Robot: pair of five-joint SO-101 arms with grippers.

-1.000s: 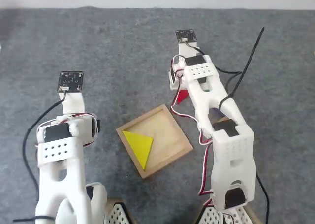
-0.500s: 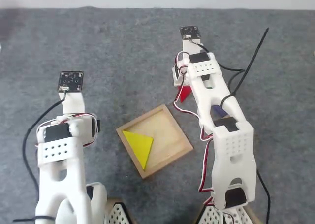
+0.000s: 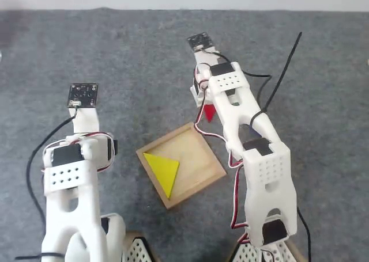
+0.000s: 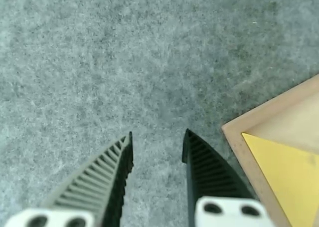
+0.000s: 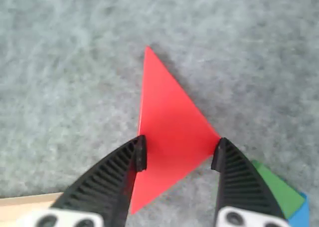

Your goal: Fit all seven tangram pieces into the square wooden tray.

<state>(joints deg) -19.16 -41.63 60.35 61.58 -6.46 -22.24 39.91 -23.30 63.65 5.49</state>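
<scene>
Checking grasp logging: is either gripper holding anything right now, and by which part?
Right gripper grips the red triangle, one finger on its long edge, the other at the opposite corner. Left gripper is open, holding nothing.

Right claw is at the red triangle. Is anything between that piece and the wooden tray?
Nothing visible stands in the way. The right claw grips the red triangle by its edges, and only bare grey felt lies between it and the wooden tray. The yellow triangle takes one side of the tray; the rest of its floor is free.
</scene>
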